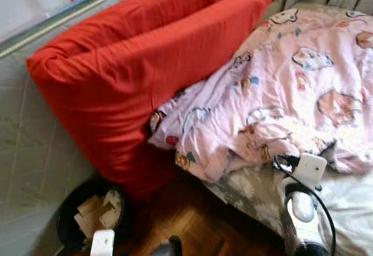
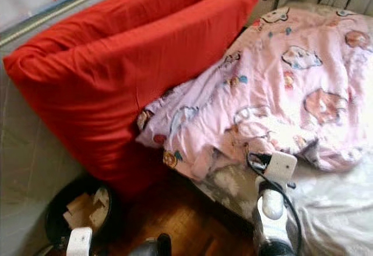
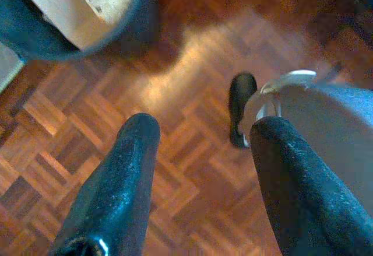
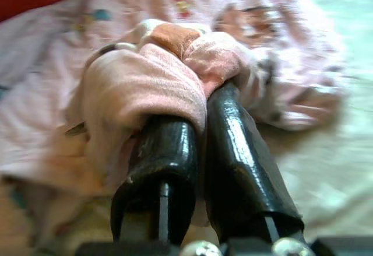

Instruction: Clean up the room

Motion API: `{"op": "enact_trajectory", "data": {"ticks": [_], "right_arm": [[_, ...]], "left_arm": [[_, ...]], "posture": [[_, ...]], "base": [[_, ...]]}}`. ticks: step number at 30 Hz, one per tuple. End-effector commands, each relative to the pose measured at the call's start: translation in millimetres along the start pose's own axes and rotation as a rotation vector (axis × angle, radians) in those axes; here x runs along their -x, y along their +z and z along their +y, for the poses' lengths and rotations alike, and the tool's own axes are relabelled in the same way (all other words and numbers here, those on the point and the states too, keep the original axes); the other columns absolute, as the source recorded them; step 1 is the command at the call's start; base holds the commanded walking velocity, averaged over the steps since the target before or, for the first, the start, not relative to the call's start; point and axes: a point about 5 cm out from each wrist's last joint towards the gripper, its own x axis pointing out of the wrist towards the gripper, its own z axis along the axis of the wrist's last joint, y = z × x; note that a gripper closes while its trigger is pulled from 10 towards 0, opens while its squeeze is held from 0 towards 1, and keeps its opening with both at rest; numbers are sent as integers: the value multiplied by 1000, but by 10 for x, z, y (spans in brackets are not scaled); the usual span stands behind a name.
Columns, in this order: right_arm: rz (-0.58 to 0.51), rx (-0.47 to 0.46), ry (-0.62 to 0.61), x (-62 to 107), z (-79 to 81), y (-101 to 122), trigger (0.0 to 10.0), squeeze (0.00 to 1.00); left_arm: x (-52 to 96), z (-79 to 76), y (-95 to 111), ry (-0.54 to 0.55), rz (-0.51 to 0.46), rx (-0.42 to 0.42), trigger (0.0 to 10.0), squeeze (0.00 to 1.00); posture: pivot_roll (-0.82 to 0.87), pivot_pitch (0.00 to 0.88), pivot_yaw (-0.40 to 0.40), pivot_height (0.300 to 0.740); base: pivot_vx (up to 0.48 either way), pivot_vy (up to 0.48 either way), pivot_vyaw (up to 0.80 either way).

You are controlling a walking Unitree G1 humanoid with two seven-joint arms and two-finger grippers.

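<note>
The right gripper (image 4: 195, 116) is clamped on a fold of the pink blanket (image 1: 291, 87), which lies crumpled on the bed (image 1: 349, 203) beside a folded red mattress (image 1: 134, 75). The left gripper (image 3: 198, 151) hangs with fingers spread wide above the wood floor (image 3: 180, 87), near a black bin (image 1: 73, 224).

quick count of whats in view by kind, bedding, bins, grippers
folded red mattress: 1
pink blanket: 1
black bin: 1
grippers: 2, left gripper open over the wooden floor, right gripper shut on the blanket
total: 5
</note>
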Motion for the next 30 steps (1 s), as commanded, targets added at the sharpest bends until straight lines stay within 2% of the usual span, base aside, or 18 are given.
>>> {"op": "enact_trajectory", "data": {"ticks": [1,12,17,23,25,30], "right_arm": [[-6,-2,13,32,63,-15,10000,0],[-12,2,6,30,41,-7,10000,0],[-97,-29,52,15,72,116,10000,0],[-176,-11,109,-6,150,262,10000,0],[-210,-40,138,0,198,329,10000,0],[-253,-1,196,51,262,391,10000,0]], "left_arm": [[15,36,-36,3,11,-17,10000,0],[11,-10,-34,-10,0,-19,10000,0],[12,-21,-41,-9,-1,-6,10000,0],[19,-4,-65,-1,8,-2,10000,0],[23,-14,-85,-11,16,-14,10000,0],[32,-18,-126,-15,33,-23,10000,0]], "posture": [[38,147,80,740],[30,133,77,740],[29,131,69,740],[27,140,62,740],[27,143,56,740],[27,148,52,740]], "base": [[-292,0,0],[-292,0,0],[-292,0,0],[-292,0,0],[-148,0,0],[0,0,0]]}}
